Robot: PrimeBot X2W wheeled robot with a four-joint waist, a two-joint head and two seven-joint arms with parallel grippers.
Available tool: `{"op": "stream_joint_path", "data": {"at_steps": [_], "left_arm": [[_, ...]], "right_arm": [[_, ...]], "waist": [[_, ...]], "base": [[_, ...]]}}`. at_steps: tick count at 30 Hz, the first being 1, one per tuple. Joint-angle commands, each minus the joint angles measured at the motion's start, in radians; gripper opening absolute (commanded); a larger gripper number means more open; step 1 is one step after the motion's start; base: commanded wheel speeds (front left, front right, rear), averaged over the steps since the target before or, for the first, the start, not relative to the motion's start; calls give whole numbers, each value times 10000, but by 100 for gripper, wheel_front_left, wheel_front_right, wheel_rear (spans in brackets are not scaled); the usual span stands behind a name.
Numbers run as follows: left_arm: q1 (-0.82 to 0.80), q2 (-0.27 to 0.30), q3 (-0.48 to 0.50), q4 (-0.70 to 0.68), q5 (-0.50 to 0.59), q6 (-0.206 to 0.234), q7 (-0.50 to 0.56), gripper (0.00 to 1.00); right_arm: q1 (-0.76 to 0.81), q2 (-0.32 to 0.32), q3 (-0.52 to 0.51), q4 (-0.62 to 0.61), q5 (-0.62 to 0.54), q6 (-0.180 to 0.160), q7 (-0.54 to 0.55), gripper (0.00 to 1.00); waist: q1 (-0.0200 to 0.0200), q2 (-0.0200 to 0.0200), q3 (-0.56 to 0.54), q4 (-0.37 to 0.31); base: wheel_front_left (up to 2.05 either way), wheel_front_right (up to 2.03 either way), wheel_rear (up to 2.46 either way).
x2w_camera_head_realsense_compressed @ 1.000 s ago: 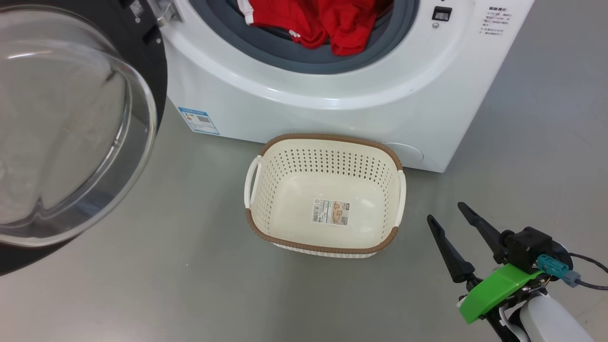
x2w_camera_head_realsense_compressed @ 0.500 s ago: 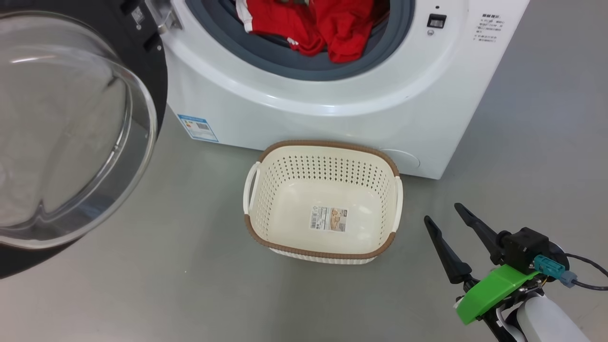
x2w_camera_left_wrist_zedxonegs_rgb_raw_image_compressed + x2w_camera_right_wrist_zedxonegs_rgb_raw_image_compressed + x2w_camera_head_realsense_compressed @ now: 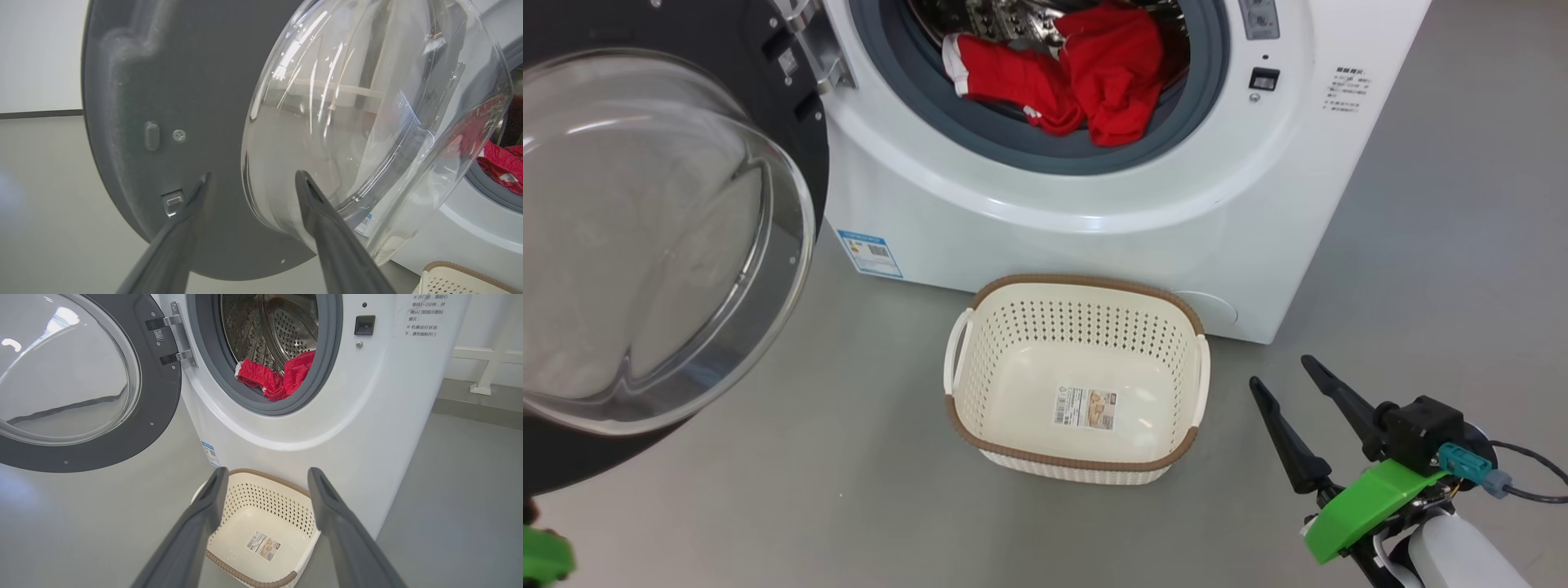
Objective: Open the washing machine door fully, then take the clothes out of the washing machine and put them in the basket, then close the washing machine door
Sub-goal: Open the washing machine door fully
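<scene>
As the washing machine door [image 3: 662, 237] stood swung out at the far left, its wide black rim and its bulging clear glass bowl faced the head camera. It was one door, hinged on the left of the opening. The left wrist view gave the door's [image 3: 163, 102] inner face from close by, with a small latch [image 3: 172, 203] and a screw [image 3: 179, 135], which the head view did not give. There the left gripper [image 3: 253, 175] had its two dark fingers spread wide, with nothing between them. One fingertip lay in front of the glass, and I could not tell if it touched.

To the right of the door stood the one washing machine [image 3: 1094, 237], a white box with a grey rubber ring [image 3: 1013, 147] and a small blue label [image 3: 870, 253] low on its front. The clothes [image 3: 1094, 82] lay at the mouth of the drum, bright red with white trim, partly over the ring. I saw two red lumps, but could not tell how many garments they were. The right wrist view looked deeper into the perforated steel drum [image 3: 286, 330] above the clothes [image 3: 278, 377].

On the grey floor [image 3: 768, 490], just in front of the machine, stood the one basket [image 3: 1086, 282], cream with a brown rim, two side handles and one paper label [image 3: 1085, 407] on its bottom. No clothes lay in it.

At the lower right the right gripper [image 3: 1281, 371] was wide apart and held nothing, near the basket but not touching it. In its own view the right gripper's [image 3: 267, 471] fingers framed the basket [image 3: 265, 498].
</scene>
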Motion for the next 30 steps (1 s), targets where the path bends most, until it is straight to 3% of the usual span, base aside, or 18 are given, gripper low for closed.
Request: {"op": "stream_joint_path", "data": {"at_steps": [1,18,30], "left_arm": [[201,348,79,-487,-124,-27,-53,100],[1900,-576,-1336,-2715,-209,-30,-53,100],[2579,-657,-2441,-3748,-930,-30,-53,100]], "right_arm": [[160,-17,235,-198,36,16,-118,100],[213,161,139,-296,93,16,-118,100],[189,235,-160,-415,26,16,-118,100]], "waist": [[0,0,-127,-41],[0,0,-418,-1058],[0,0,-384,-2223]], "base": [[0,0,0],[0,0,0],[0,0,0]]}}
